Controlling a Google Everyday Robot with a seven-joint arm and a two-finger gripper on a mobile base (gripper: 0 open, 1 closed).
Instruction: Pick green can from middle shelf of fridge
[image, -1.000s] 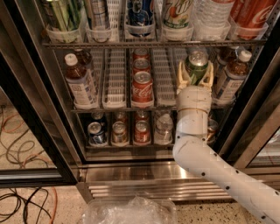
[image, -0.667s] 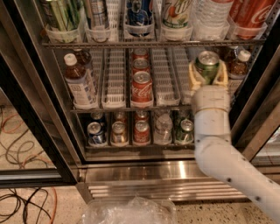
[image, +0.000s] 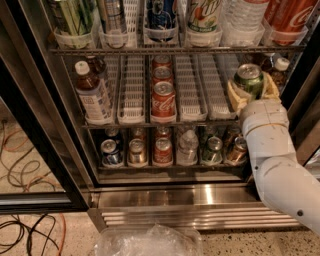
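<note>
The green can, green with a silver top, sits between the pale fingers of my gripper, which is shut on it at the right end of the middle shelf. The can is held upright, slightly in front of the shelf's white lane trays. My white arm reaches up from the lower right. The shelf also holds red cola cans in the centre lane and a white-capped brown bottle at the left. The fridge has a steel base grille.
The top rack holds tall cans and bottles in clear cups. The bottom rack holds several small cans. A black door frame stands left. Cables lie on the floor at left, and crumpled clear plastic lies at the bottom centre.
My gripper with the green can has moved to the right and slightly outward from the shelf; the arm has swung right with it.
</note>
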